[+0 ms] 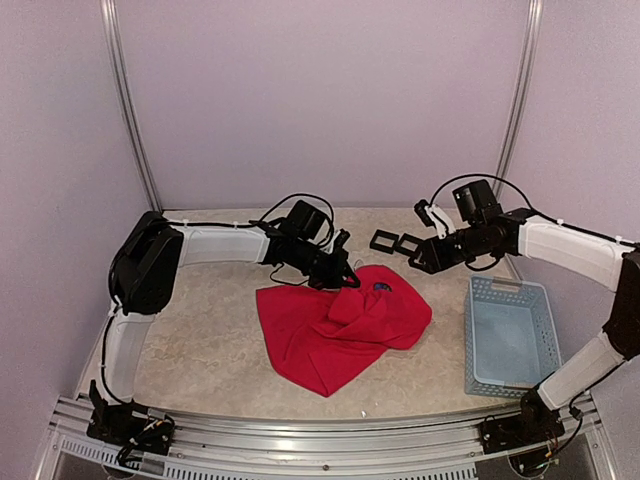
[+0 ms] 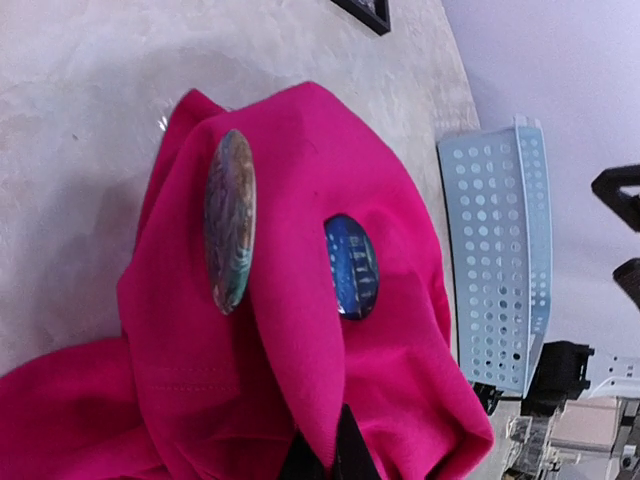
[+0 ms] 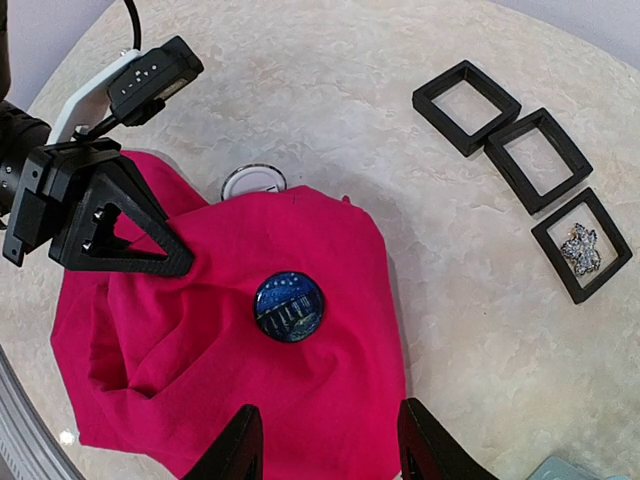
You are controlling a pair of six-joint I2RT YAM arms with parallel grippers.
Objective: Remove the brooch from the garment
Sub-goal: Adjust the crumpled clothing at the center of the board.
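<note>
bright, even light, soft shadows; near garment [image 2: 200,400] slightly out of focus.

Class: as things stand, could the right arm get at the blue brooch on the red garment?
Probably yes: the brooch lies uncovered atop the garment; the right gripper hangs open facing it; the left gripper pinches fabric beside it.

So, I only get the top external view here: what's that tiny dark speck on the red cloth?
Observer: In the right wrist view it's a round blue brooch with a patterned face, on the garment.
Operator: Is the left arm holding it?
Observer: No, the left fingers are shut on a fold of fabric beside it.
Operator: And those black squares?
Observer: Three black frames; one holds a silvery sparkly piece.
</note>
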